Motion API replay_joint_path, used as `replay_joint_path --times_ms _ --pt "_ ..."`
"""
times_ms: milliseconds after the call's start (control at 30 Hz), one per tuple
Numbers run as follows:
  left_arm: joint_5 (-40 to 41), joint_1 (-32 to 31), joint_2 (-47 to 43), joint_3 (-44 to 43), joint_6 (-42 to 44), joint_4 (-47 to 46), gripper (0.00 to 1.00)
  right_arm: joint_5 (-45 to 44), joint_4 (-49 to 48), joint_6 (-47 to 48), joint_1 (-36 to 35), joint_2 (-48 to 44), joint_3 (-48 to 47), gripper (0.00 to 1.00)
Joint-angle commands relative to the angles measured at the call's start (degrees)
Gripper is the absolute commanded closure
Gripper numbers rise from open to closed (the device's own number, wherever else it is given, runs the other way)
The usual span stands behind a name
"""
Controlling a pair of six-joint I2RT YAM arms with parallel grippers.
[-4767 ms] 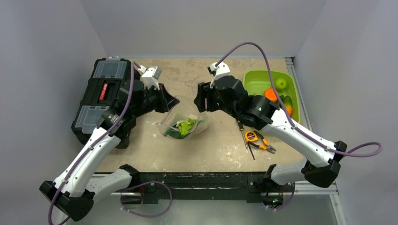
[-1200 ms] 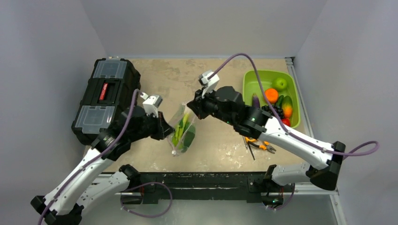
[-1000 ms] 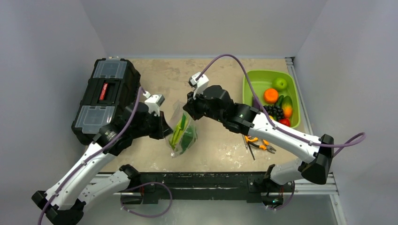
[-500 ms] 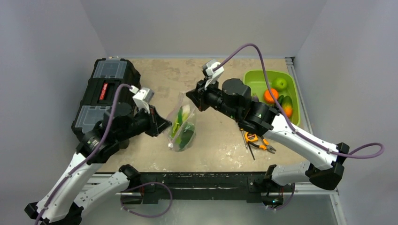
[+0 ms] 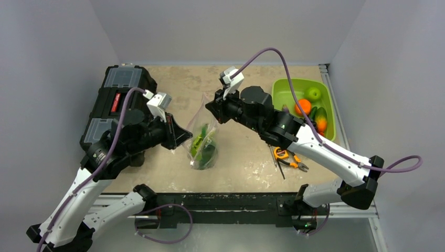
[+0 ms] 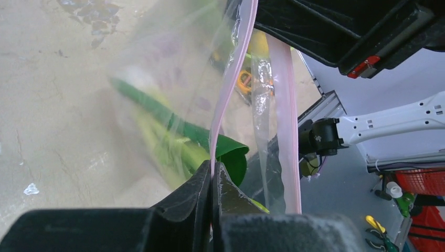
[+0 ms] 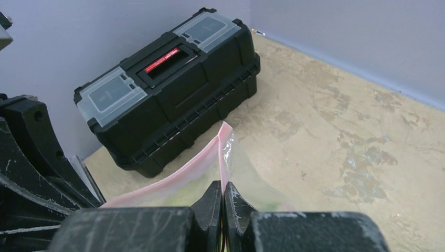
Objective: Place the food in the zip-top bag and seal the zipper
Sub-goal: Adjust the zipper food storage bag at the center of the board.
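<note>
The clear zip-top bag (image 5: 205, 126) hangs upright over the middle of the table, held between both grippers. The leafy green food (image 5: 202, 148) lies in its lower part, also seen as green stalks and leaves (image 6: 181, 142) in the left wrist view. My left gripper (image 5: 186, 138) is shut on the pink zipper (image 6: 232, 79) at the bag's near-left end; its tips (image 6: 214, 172) pinch the strip. My right gripper (image 5: 211, 107) is shut on the zipper (image 7: 197, 164) at the far end, with the strip running out from between its tips (image 7: 223, 188).
A black toolbox (image 5: 118, 100) stands at the left, close behind my left arm. A lime-green bin (image 5: 286, 89) with round fruits is at the right. Orange-handled pliers (image 5: 287, 157) and a screwdriver (image 5: 272, 149) lie under my right arm.
My left gripper kept its hold, and my right gripper has closed on the zipper. My left gripper moved toward the near side and my right gripper went up and toward the far side, so the bag's mouth is pulled longer.
</note>
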State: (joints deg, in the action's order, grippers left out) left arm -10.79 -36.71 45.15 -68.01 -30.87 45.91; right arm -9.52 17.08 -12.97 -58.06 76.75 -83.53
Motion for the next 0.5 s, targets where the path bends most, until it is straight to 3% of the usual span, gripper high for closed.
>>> replay_joint_path --times_ms 0,100,267,467 --pt "-3.3 0.3 1.6 -0.7 1.3 0.3 0.94 0.2 -5.6 -0.2 0.0 -1.8 -2.3 1.00" --pt "-3.4 0.3 0.6 0.3 1.3 1.7 0.79 0.9 -6.2 -0.6 0.0 -1.7 -2.2 1.00" --pt "-3.5 0.3 -2.7 3.0 0.6 0.8 0.45 1.4 -6.0 -0.2 0.0 -1.0 -2.9 1.00" --pt "-6.0 0.2 -1.5 3.8 0.0 2.4 0.25 1.6 -6.2 -0.3 -0.1 -1.0 -3.1 1.00"
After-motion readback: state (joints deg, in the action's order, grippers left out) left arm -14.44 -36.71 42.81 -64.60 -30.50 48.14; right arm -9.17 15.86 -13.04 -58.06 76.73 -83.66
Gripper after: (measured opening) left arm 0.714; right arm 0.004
